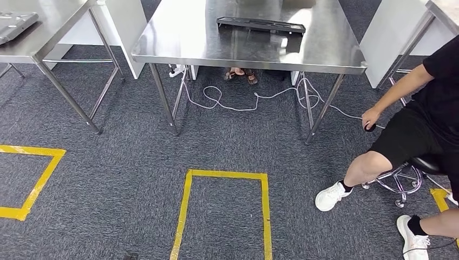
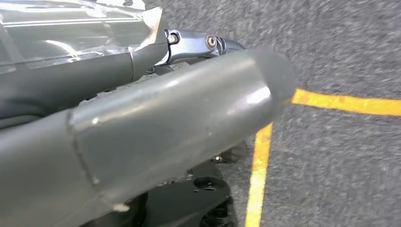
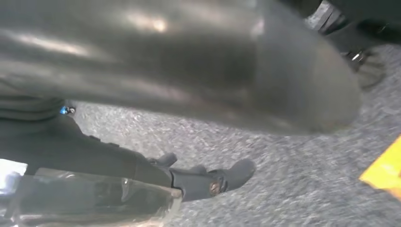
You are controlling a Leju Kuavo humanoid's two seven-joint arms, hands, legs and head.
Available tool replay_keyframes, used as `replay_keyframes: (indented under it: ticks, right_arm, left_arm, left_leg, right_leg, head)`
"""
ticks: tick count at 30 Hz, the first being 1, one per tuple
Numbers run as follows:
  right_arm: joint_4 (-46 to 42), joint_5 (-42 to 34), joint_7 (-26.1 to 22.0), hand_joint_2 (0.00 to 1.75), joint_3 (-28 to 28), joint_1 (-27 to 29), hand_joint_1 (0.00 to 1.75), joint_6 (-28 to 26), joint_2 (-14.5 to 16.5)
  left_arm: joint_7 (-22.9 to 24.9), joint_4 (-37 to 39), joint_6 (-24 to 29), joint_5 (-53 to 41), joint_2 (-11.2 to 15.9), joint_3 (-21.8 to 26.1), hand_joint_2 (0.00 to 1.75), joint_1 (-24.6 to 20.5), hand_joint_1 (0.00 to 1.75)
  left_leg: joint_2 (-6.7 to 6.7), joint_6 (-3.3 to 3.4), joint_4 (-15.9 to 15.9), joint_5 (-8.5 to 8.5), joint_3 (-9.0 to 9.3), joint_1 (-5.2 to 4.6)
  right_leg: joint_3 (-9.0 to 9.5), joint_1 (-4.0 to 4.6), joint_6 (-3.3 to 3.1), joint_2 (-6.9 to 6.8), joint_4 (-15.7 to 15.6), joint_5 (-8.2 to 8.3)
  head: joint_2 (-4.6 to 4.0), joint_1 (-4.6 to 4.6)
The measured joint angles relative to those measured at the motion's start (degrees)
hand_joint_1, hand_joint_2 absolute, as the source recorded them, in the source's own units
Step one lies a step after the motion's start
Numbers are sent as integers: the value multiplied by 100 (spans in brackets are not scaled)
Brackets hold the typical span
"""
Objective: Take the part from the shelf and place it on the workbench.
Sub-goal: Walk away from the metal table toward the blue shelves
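Observation:
A long black flat part [image 1: 261, 25] lies on the steel workbench [image 1: 178, 46] straight ahead, near the middle of its visible top. In the left wrist view my left hand [image 2: 156, 123] hangs over the carpet with its thick grey thumb stretched out and a dark finger [image 2: 198, 45] beside it, holding nothing. Over the carpet too, my right hand [image 3: 189, 71] has its thumb and a dark finger [image 3: 222, 179] apart and nothing between them.
A second steel table [image 1: 48, 32] at the left carries a grey flat item [image 1: 13, 24]. A person [image 1: 422, 124] sits on a stool [image 1: 403, 176] at the right, legs stretched toward the floor ahead. Cables [image 1: 238, 100] lie under the workbench. Yellow tape squares [image 1: 224, 176] mark the carpet.

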Motion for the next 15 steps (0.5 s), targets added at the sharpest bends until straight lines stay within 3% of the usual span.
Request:
replay_keyframes:
  ticks: [2, 3, 4, 5, 7, 9, 11, 13, 15]
  right_arm:
    - [3, -13, -5, 0, 4, 0, 0, -56, -1]
    - [5, -21, -11, 0, 4, 0, 0, -75, 0]
    - [7, -33, -18, 0, 4, 1, 0, -92, -1]
    - [9, -58, -25, 0, 4, 2, 0, -113, -1]
    - [11, -131, -45, 0, -9, 3, 0, -165, -3]
    - [14, -197, -70, 0, -39, -1, 0, -201, -5]
    - [17, -244, -87, 0, -77, -5, 0, -233, -10]
    - [26, -312, -101, 0, -136, 0, 0, -291, -24]
    - [34, -370, -114, 0, -200, 6, 0, -340, -30]
  left_arm:
    - [1, 0, 7, 3, 0, -1, 0, 2, 0]
    - [3, 0, 10, 5, 0, -1, 0, 2, 0]
    - [4, 1, 14, 7, 0, -1, 0, 2, 0]
    - [6, 1, 15, 10, -1, -3, 0, 2, 0]
    - [8, 0, 16, 23, -1, -19, 0, -1, 0]
    - [8, -1, 17, 43, -1, -48, 0, -6, 0]
    - [9, -1, 29, 58, -1, -73, 0, -7, 0]
    - [9, 1, 49, 80, -14, -85, 0, -9, 0]
    - [8, 2, 61, 98, -26, -91, 0, -16, 0]
  left_leg:
    - [-10, -34, 730, -523, -177, 4]
    - [-14, -42, 1004, -621, -206, 6]
    - [-16, -43, 1112, -593, -156, 8]
    - [-17, -34, 995, -469, 5, 9]
    - [-25, 5, 260, -229, 561, 10]
    - [-45, 55, -382, -191, 974, -10]
    - [-57, 110, -526, -197, 1018, -49]
    - [-37, 210, -572, -103, 930, -48]
    - [-7, 322, -622, 24, 805, -37]
  right_leg:
    - [-108, 43, -62, -7, 9, 97]
    - [-160, 59, -64, -9, 19, 142]
    - [-214, 69, -58, -9, 38, 185]
    - [-269, 73, -44, -6, 66, 219]
    - [-378, 76, -5, 0, 137, 262]
    - [-451, 97, 55, 1, 198, 301]
    - [-490, 109, 143, -4, 212, 363]
    - [-558, 119, 210, 0, 255, 361]
    - [-739, 118, 188, 8, 602, 63]
  head:
    - [-1, -12]
    - [0, -13]
    - [0, -13]
    - [0, -14]
    - [0, -16]
    - [-1, -12]
    - [-1, -8]
    - [1, -9]
    - [1, 25]
